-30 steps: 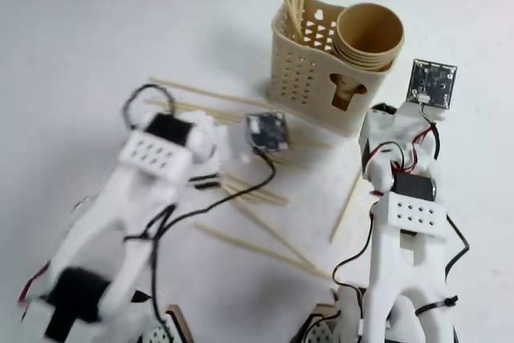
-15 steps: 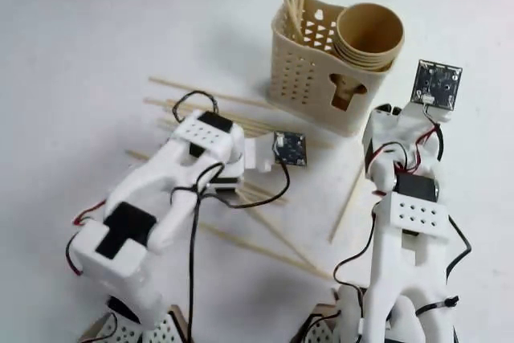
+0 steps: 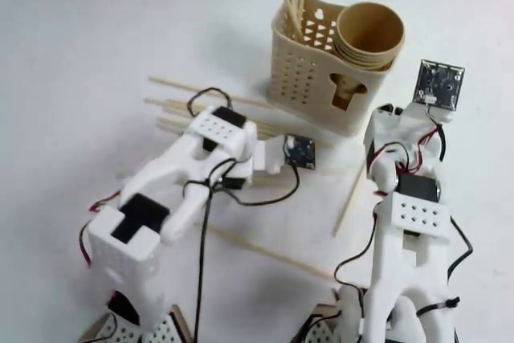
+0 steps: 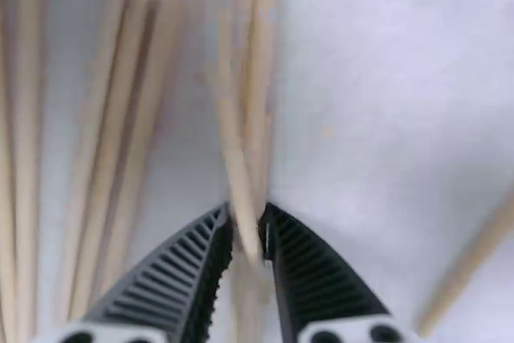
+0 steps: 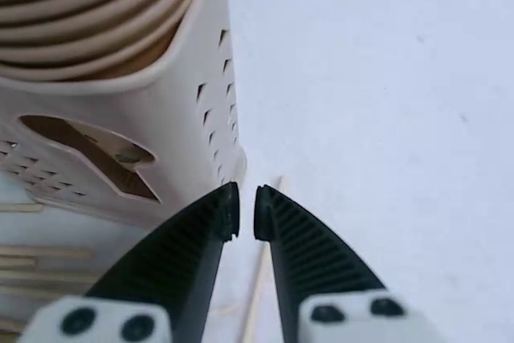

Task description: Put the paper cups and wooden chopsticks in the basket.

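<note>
Left hand (image 4: 246, 226) has shifted toward the basket (image 5: 189, 130) over the chopstick pile (image 4: 144, 118), clamped on a few chopsticks. Right hand (image 5: 246, 213) unmoved, pinched closed, empty.

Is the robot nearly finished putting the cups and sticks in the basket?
Not yet. Done: the paper cups sit stacked in the basket, and a few chopsticks stand beside them. In hand: the left gripper is shut on a few chopsticks. Left: several loose chopsticks lie on the table, plus a single stick beside the other arm, whose right gripper is shut and empty.
</note>
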`<state>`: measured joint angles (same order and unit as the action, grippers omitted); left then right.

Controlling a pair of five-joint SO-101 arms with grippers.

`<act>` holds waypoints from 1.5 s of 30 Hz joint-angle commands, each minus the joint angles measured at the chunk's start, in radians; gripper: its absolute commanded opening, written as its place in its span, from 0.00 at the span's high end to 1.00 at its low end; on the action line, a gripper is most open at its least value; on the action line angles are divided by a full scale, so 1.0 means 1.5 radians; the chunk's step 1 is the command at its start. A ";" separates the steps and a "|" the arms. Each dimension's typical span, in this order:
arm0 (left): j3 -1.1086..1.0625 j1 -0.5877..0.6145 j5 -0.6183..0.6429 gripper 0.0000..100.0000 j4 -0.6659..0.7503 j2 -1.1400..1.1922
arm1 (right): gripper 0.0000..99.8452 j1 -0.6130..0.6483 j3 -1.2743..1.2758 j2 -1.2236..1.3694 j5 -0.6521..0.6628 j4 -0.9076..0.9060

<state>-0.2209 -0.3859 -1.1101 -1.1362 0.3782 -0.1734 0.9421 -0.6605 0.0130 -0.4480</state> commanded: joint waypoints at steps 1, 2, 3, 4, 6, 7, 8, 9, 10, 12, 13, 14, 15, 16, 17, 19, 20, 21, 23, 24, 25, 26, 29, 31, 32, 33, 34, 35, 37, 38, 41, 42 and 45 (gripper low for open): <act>0.033 0.001 -0.001 0.98 0.005 0.003 | 0.95 -0.005 -0.005 -0.027 -0.006 0.012; 0.033 0.003 -0.001 0.98 0.004 0.003 | 0.95 -0.005 -0.005 -0.027 -0.006 0.012; 0.033 0.004 -0.001 0.98 -0.004 0.003 | 0.95 -0.005 -0.005 -0.026 -0.006 0.012; 0.035 0.005 -0.001 0.98 -0.014 0.003 | 0.95 -0.005 -0.005 -0.025 -0.006 0.012; 0.038 0.005 -0.001 0.98 -0.043 0.002 | 0.95 -0.005 -0.005 -0.025 -0.006 0.012; 0.039 0.005 -0.001 0.98 -0.057 -0.003 | 0.95 -0.005 -0.005 -0.025 -0.006 0.012; 0.037 0.005 -0.001 0.98 -0.070 -0.012 | 0.95 -0.005 -0.005 -0.025 -0.006 0.012; 0.033 0.005 -0.001 0.98 -0.078 -0.024 | 0.95 -0.005 -0.005 -0.025 -0.006 0.012; 0.032 0.005 -0.001 0.98 -0.089 -0.039 | 0.95 -0.005 -0.005 -0.025 -0.006 0.012; 0.032 0.010 -0.001 0.98 -0.120 -0.075 | 0.95 -0.006 -0.005 -0.025 -0.006 0.012; 0.032 0.012 -0.001 0.98 -0.132 -0.095 | 0.95 -0.006 -0.005 -0.025 -0.006 0.012; 0.032 0.014 -0.001 0.98 -0.141 -0.115 | 0.95 -0.006 -0.005 -0.025 -0.006 0.012; 0.032 0.018 -0.001 0.98 -0.152 -0.131 | 0.95 -0.006 -0.005 -0.025 -0.006 0.012; 0.032 0.021 -0.001 0.98 -0.166 -0.147 | 0.95 -0.006 -0.005 -0.025 -0.006 0.012; 0.032 0.023 -0.001 0.98 -0.176 -0.161 | 0.95 -0.006 -0.005 -0.025 -0.006 0.012; 0.032 0.032 -0.001 0.98 -0.202 -0.185 | 0.95 -0.006 -0.005 -0.025 -0.006 0.012; 0.032 0.036 -0.001 0.98 -0.214 -0.194 | 0.95 -0.006 -0.005 -0.025 -0.006 0.012; 0.032 0.041 -0.001 0.98 -0.224 -0.203 | 0.95 -0.006 -0.005 -0.025 -0.006 0.012; 0.033 0.056 -0.003 0.98 -0.244 -0.218 | 0.95 -0.006 -0.005 -0.025 -0.006 0.012; 0.033 0.063 -0.005 0.98 -0.254 -0.228 | 0.95 -0.006 -0.005 -0.025 -0.006 0.012; 0.033 0.071 -0.006 0.98 -0.264 -0.236 | 0.95 -0.006 -0.005 -0.024 -0.006 0.012; 0.034 0.078 -0.006 0.98 -0.273 -0.246 | 0.95 -0.006 -0.004 -0.024 -0.006 0.012; 0.036 0.101 -0.007 0.98 -0.297 -0.292 | 0.95 -0.006 -0.004 -0.024 -0.006 0.012; 0.037 0.112 -0.007 0.98 -0.310 -0.333 | 0.95 -0.006 -0.004 -0.024 -0.006 0.012; 0.038 0.115 -0.007 0.98 -0.316 -0.353 | 0.95 -0.006 -0.004 -0.024 -0.006 0.012; 0.038 0.118 -0.007 0.98 -0.320 -0.375 | 0.95 -0.006 -0.004 -0.024 -0.006 0.012; 0.035 0.118 -0.007 0.98 -0.321 -0.396 | 0.95 -0.006 -0.004 -0.024 -0.006 0.012; 0.033 0.118 -0.006 0.98 -0.321 -0.418 | 0.95 -0.006 -0.004 -0.024 -0.006 0.012; 0.035 0.118 -0.003 0.98 -0.329 -0.454 | 0.95 -0.006 -0.004 -0.024 -0.006 0.012; 0.037 0.118 -0.002 0.98 -0.331 -0.469 | 0.95 -0.006 -0.004 -0.024 -0.006 0.012; 0.038 0.118 -0.001 0.98 -0.334 -0.512 | 0.95 -0.006 -0.004 -0.024 -0.006 0.012; 0.039 0.118 -0.001 0.98 -0.334 -0.524 | 0.95 -0.006 -0.004 -0.024 -0.006 0.012; 0.039 0.118 0.015 0.98 -0.329 -0.554 | 0.95 -0.006 -0.004 -0.024 -0.006 0.012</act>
<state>-0.1949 -0.2202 -1.1086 -1.6318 -0.3613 -0.1734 0.9421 -0.6605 0.0130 -0.4480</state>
